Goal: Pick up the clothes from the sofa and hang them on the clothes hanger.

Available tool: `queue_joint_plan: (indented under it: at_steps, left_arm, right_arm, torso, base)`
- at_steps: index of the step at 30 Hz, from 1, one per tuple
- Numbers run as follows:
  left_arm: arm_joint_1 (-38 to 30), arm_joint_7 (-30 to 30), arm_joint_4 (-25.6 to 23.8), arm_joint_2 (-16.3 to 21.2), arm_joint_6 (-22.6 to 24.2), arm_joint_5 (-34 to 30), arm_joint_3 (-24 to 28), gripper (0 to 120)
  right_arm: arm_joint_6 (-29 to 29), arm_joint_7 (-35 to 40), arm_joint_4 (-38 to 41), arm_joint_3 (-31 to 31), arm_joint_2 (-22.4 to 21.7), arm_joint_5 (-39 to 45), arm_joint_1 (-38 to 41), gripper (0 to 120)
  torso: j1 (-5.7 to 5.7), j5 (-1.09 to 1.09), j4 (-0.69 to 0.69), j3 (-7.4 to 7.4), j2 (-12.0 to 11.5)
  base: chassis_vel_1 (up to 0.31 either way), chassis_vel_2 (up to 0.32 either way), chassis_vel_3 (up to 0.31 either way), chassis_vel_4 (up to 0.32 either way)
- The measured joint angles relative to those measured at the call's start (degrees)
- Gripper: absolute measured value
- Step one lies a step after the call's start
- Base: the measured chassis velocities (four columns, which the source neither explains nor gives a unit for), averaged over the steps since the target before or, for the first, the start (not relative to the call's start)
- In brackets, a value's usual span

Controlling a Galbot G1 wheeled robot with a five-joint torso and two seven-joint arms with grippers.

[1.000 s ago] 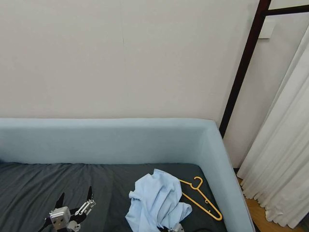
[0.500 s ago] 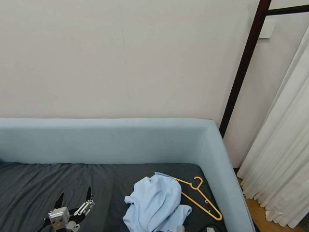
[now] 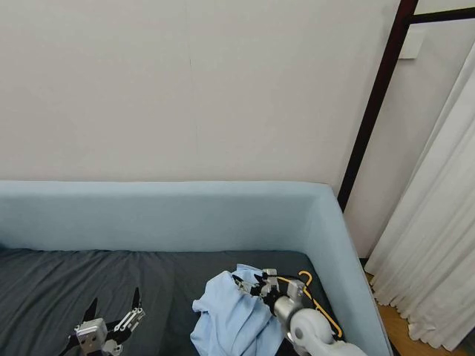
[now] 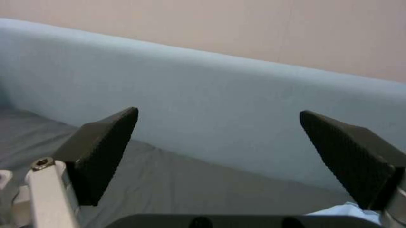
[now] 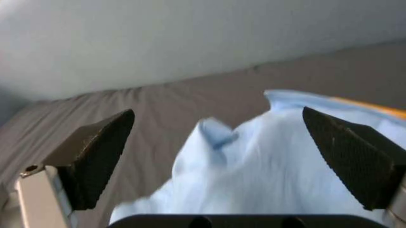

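Observation:
A crumpled light blue garment [image 3: 223, 317] lies on the dark grey sofa seat [image 3: 44, 285], toward its right end. To the right of it lies a yellow hanger [image 3: 306, 282], partly covered by my right arm. My right gripper [image 3: 249, 282] hovers at the garment's upper right edge, open; its wrist view has the garment [image 5: 254, 180] spread below and between the wide-apart fingers [image 5: 95, 152], with a strip of the hanger [image 5: 383, 110] at the side. My left gripper [image 3: 115, 299] rests open over the seat to the left, facing the sofa back [image 4: 209, 104].
The pale blue sofa back [image 3: 163, 215] and right sofa arm [image 3: 343, 271] wall in the seat. A dark rack post [image 3: 371, 104] rises beyond the right arm of the sofa, with a white curtain [image 3: 438, 245] beside it.
My right arm has come up into the head view, its gripper now at the garment's upper right edge in front of the hanger. The garment has shifted and flattened slightly. The left gripper is still.

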Motion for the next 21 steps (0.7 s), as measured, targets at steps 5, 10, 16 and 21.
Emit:
queue_joint_plan:
  at_steps: [5,10,16,21]
  left_arm:
    - [0.22,-0.26,0.12,-0.28,-0.1,0.07,-0.13,100]
    - [0.21,-0.38,0.1,-0.57,-0.14,0.21,-0.12,100]
    - [0.09,-0.65,0.25,-0.51,-0.15,0.23,-0.18,100]
    - [-0.37,-0.9,1.07,-0.4,-0.16,0.22,-0.16,100]
  right_arm:
    - [-9.2,10.42,-4.32,-2.07,4.88,-0.93,5.41,100]
    - [-11.01,12.49,-11.15,-3.78,8.68,-6.36,7.77,100]
    - [-10.58,12.01,-17.5,-3.57,10.83,-13.44,7.96,91]
    - [-10.42,11.55,-17.0,-3.57,10.12,-13.94,7.48,73]
  torso:
    - [0.0,-0.01,0.01,0.0,0.0]
    - [0.0,0.01,0.0,0.0,0.0]
    - [0.01,0.01,-0.01,0.01,0.0]
    - [0.0,0.01,-0.01,0.0,0.0]
  base:
    - [0.0,0.0,0.0,0.0]
    - [0.0,0.0,0.0,0.0]
    - [0.0,0.0,0.0,0.0]
    - [0.0,0.0,0.0,0.0]
